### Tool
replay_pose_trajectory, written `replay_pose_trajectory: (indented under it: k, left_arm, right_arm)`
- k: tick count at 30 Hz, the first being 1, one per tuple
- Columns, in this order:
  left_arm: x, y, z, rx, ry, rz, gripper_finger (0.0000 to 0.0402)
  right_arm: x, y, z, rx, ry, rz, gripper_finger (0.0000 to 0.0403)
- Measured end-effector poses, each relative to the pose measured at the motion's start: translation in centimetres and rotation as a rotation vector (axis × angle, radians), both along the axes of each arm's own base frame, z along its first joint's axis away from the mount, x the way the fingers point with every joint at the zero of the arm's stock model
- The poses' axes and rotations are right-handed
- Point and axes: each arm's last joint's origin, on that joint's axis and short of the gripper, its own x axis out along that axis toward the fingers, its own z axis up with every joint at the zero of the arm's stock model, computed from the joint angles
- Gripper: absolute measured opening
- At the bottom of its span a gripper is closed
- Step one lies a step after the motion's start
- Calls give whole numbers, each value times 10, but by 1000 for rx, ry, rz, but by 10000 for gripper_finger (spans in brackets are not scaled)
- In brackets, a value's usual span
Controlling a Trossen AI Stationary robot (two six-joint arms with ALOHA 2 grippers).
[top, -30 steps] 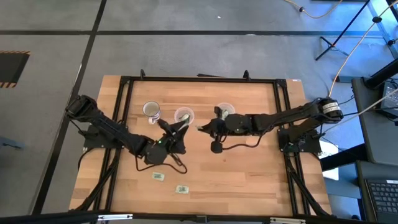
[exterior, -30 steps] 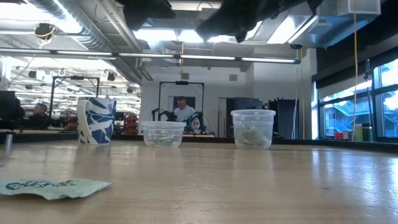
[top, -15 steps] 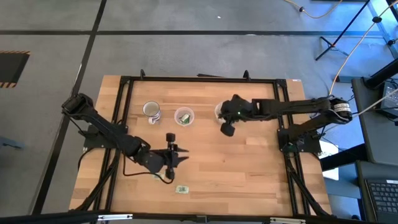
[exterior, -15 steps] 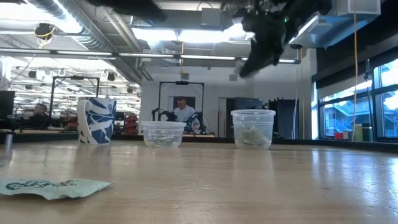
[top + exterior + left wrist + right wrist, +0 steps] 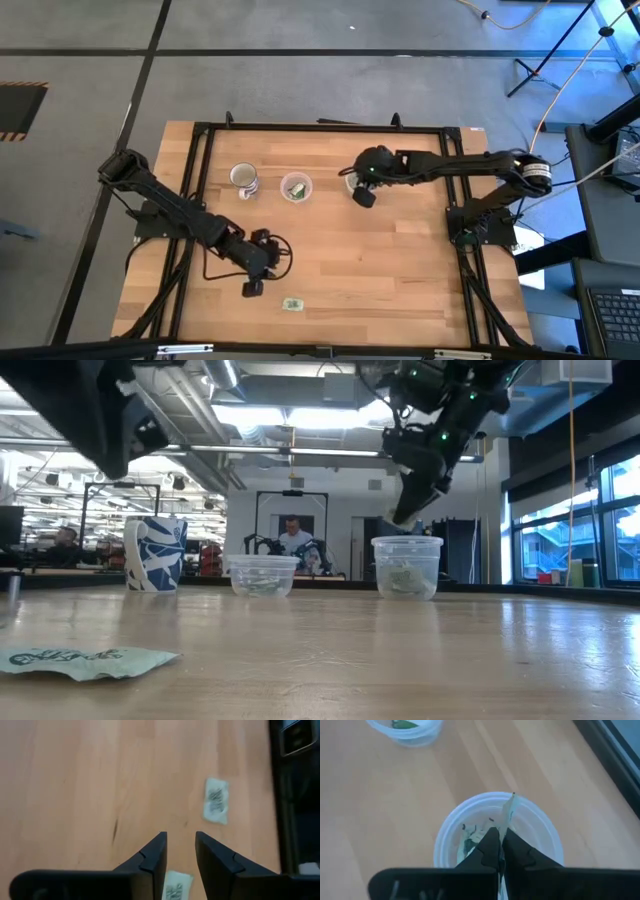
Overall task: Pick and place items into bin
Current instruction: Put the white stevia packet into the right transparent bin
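Right gripper point(image 5: 501, 851) is held directly over a clear plastic tub point(image 5: 449, 832), the one nearest the right arm in the row along the table's far side. Its jaws are pressed together on a thin pale-green packet point(image 5: 509, 812), which stands on edge above the tub's mouth. More packets are seen lying inside the tub.

Left gripper point(image 5: 180, 851) is lowered over the near-left part of the wooden table point(image 5: 400, 270). Its jaws are set apart, with nothing between them. A loose packet point(image 5: 174, 887) lies on the wood just under the fingertips; another packet point(image 5: 216, 807) lies flat farther on, well apart from the first.

A middle tub point(image 5: 295, 187) with green contents and a blue-patterned mug point(image 5: 154, 553) are noted left of the first tub.
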Motion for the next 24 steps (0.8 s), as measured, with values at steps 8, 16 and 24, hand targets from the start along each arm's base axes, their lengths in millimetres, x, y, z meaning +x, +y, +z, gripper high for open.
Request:
replay_pose_trajectory:
  k: [8,16,24]
  left_arm:
    - [-6,3,-5,27,85,23,95]
    - [-21,7,-12,30,273,107,94]
    - [-27,4,-14,46,310,125,97]
  right_arm:
    - [8,-3,-21,14,73,2,6]
    - [10,-3,-27,16,89,4,6]
    - [10,-3,-27,19,88,-2,22]
